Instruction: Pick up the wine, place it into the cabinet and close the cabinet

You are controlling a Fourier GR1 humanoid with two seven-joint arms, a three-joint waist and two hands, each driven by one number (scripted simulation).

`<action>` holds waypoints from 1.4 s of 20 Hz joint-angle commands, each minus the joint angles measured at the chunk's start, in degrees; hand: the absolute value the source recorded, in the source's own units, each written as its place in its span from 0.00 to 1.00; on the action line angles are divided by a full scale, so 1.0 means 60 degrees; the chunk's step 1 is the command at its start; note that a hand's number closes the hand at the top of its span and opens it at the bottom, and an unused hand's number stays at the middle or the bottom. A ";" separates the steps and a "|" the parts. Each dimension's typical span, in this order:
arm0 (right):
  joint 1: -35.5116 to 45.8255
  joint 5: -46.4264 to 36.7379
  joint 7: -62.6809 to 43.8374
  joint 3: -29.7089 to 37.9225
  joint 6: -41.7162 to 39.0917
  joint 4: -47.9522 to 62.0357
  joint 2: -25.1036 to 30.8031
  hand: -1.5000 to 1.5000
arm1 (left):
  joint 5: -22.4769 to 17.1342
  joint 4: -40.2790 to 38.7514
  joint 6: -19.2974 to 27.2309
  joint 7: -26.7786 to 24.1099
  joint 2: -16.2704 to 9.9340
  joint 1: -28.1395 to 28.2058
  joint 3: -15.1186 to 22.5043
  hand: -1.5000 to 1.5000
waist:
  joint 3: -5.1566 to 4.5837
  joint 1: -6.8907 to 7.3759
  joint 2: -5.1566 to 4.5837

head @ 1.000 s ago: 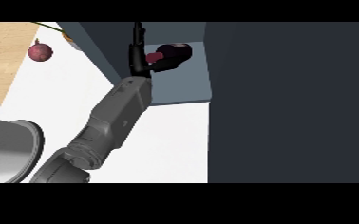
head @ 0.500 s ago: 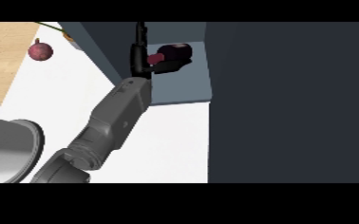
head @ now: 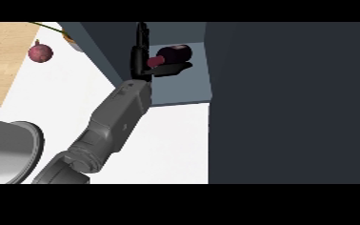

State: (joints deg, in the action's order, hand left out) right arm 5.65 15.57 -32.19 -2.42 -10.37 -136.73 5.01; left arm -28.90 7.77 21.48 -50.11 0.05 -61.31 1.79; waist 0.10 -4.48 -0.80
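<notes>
At upper centre of the frame, the left hand (head: 145, 63) was inside the cabinet (head: 179, 93) — fingers straight, thumb beneath the wine (head: 174, 54), not curled round it.

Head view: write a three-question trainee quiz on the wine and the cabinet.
1. True or false: the wine bottle lies on its side inside the cabinet.
2. Which hand is at the bottle? A) left B) right
3. Fill in: the round purple thing lies to the ___ of the cabinet.

Key: 1 true; 2 A; 3 left
</notes>
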 commanded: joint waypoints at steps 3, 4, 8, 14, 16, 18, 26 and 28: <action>-0.0605 -0.0019 -0.0060 -0.0048 -0.0005 -0.0681 -0.0054 0.00 | -0.0522 0.0226 -0.0625 0.0059 -0.0008 0.0426 -0.0142 0.00 | -0.0023 0.0228 0.0033; -0.0425 0.0266 0.0157 0.0287 -0.0147 -0.0332 0.0058 0.00 | -0.0603 0.0282 -0.0688 0.0157 -0.0007 0.0469 -0.0071 0.00 | -0.0021 0.0267 0.0038; -0.0838 0.0106 -0.0021 -0.0311 -0.0087 -0.0979 -0.0060 0.00 | -0.1244 0.0623 -0.0475 0.0179 -0.0007 0.0691 0.0468 0.00 | -0.0022 0.0019 0.0071; -0.0073 0.0290 -0.0401 0.0049 0.0203 -0.0749 0.0110 0.00 | -0.2470 0.2308 -0.0020 0.0249 -0.0008 0.1906 0.2219 0.00 | -0.0024 0.0110 0.0122; -0.0410 -0.0338 -0.0185 -0.0491 0.0402 -0.0702 -0.0293 0.00 | -0.2915 0.3116 0.0566 0.0401 -0.0008 0.2334 0.3118 0.00 | -0.0024 0.0192 0.0132; -0.0128 -0.0315 -0.0402 -0.0563 0.0499 -0.0761 -0.0200 0.00 | -0.3318 0.3696 0.0859 -0.0036 -0.0008 0.3043 0.3912 0.00 | -0.0028 0.0229 0.0114; 0.0069 0.0193 -0.0669 0.0522 0.0565 -0.0813 0.0362 0.00 | -0.3558 0.7264 0.3370 0.0924 -0.0009 0.4379 0.5969 0.00 | -0.0016 0.0631 0.0161; -0.0340 0.0292 -0.0608 0.0714 0.0513 -0.1049 0.0424 0.00 | -0.2796 0.7760 0.3505 0.0679 -0.0009 0.5147 0.6093 0.00 | -0.0010 0.0752 0.0192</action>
State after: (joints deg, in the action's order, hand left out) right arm 6.17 14.31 -34.31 -1.56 -7.01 -137.55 6.13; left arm -48.49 46.54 36.75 -46.10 -0.04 -35.48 35.02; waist -0.02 -0.99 0.20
